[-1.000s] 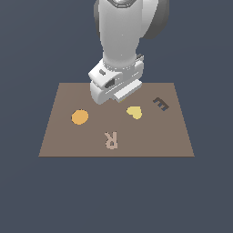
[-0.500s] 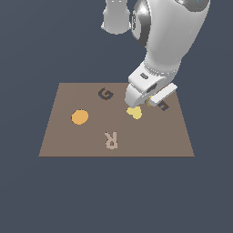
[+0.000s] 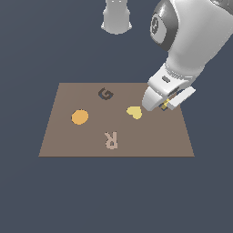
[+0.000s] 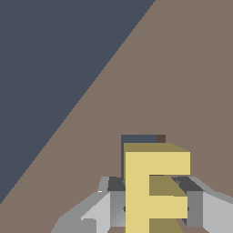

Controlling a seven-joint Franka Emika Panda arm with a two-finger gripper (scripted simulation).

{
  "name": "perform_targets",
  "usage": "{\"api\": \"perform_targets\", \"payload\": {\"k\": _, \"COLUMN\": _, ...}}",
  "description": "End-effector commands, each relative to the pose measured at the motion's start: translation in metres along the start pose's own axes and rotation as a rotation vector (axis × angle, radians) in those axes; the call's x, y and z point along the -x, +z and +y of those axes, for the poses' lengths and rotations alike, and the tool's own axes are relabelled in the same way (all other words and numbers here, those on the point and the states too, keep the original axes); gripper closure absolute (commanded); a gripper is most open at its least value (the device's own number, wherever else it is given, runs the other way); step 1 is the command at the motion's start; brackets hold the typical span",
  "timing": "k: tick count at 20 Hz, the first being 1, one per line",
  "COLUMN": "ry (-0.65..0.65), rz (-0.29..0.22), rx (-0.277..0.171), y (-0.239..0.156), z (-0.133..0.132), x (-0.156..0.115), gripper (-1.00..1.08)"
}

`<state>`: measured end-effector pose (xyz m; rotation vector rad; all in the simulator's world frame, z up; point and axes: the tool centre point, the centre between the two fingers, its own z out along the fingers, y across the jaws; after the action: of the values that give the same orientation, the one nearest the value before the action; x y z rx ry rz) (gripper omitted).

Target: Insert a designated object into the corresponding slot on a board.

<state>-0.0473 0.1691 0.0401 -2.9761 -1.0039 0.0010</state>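
The yellow E block [image 4: 154, 186] is held between my gripper's [image 4: 154, 207] grey fingers [image 4: 195, 207], just above the brown board [image 4: 182, 82]. A small dark brown patch [image 4: 160, 138] shows just past the block; it may be part of the E slot. In the exterior view my gripper [image 3: 164, 105] hangs low over the board [image 3: 63, 141] near its right edge, and only a sliver of the yellow block [image 3: 167, 103] shows. The E slot is hidden behind the hand there.
On the board lie a pale yellow heart [image 3: 134, 112] close to the gripper, a dark G [image 3: 105, 94], an orange disc [image 3: 79, 117] and a light R [image 3: 111, 139]. The robot's base [image 3: 117, 18] stands behind the board. The board's edge [image 4: 91, 93] runs diagonally in the wrist view.
The arm has swung from over the G towards the exterior view's right, carrying the block, and now covers the spot where the dark E mark showed.
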Motion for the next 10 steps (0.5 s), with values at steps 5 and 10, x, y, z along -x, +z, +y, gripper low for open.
{"api": "perform_targets", "payload": {"k": 5, "ry": 0.001, "rz": 0.000, "rx": 0.000, "y": 0.0004, "z": -0.0012, "x": -0.0028, "gripper": 1.08}}
{"api": "perform_targets", "payload": {"k": 10, "ry": 0.003, "rz": 0.000, "rx": 0.000, "y": 0.0095, "z": -0.0005, "x": -0.0031, "gripper": 1.08}}
